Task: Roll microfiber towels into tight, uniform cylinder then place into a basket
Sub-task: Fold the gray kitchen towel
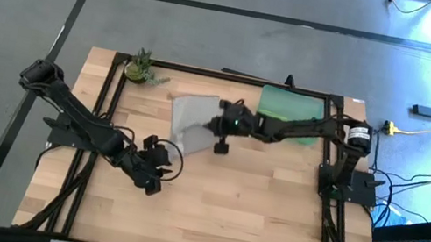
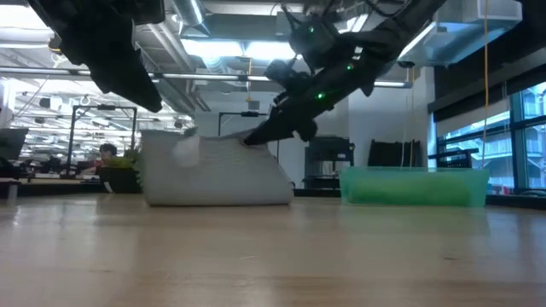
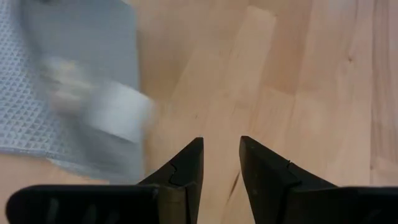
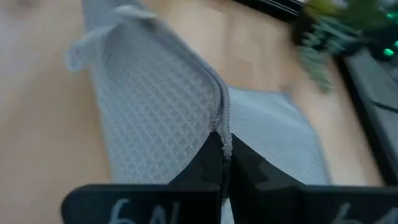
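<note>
Right tool (image 4: 222, 163) is clamped on the grey towel (image 4: 161, 118) edge (lifted off the table (image 1: 253, 208)). Left tool (image 3: 221, 165) hovers nearby, fingers parted, empty.

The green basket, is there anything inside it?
From above, the basket shows only its green floor, though the right arm crosses its near edge. In the low view its cloudy wall hides the inside, so something flat could go unseen.

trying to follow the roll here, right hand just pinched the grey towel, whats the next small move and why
Probably carry the pinched edge across the towel toward the back of the table to start a fold. The right hand is shut on the grey towel, its edge lifted off the table while the rest lies flat. The left hand waits open beside the towel, holding nothing, and the basket comes later.
</note>
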You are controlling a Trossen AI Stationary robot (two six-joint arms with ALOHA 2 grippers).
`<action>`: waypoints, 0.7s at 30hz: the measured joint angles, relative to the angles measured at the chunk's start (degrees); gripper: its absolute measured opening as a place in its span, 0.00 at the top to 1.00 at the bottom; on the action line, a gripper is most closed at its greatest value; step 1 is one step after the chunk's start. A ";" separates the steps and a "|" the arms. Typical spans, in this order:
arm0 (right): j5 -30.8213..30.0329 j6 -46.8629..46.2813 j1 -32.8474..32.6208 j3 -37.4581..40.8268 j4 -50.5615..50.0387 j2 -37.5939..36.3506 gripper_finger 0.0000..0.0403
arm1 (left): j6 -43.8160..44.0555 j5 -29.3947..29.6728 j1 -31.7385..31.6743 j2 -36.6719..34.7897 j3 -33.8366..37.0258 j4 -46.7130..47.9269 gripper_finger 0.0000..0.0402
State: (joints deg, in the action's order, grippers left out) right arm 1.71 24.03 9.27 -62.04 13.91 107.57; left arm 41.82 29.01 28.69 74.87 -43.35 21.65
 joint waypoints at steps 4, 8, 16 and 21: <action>0.05 -1.33 3.73 -0.17 2.19 0.21 0.99 | 0.00 0.31 0.00 -0.15 0.00 0.34 0.75; 0.37 -1.42 6.66 -0.24 4.16 2.27 0.99 | 0.00 0.47 -0.13 -0.15 0.00 0.33 0.75; -1.25 -2.91 9.18 -0.22 6.56 5.44 0.99 | 0.11 0.76 -0.15 -0.15 0.00 0.24 0.75; -2.68 -6.68 9.60 -0.22 9.60 5.44 0.99 | 0.15 1.49 -0.17 -0.15 0.00 0.25 0.75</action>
State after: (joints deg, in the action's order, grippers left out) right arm -0.97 17.35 18.87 -62.26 23.51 113.01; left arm 41.97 30.50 28.51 74.72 -43.35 21.89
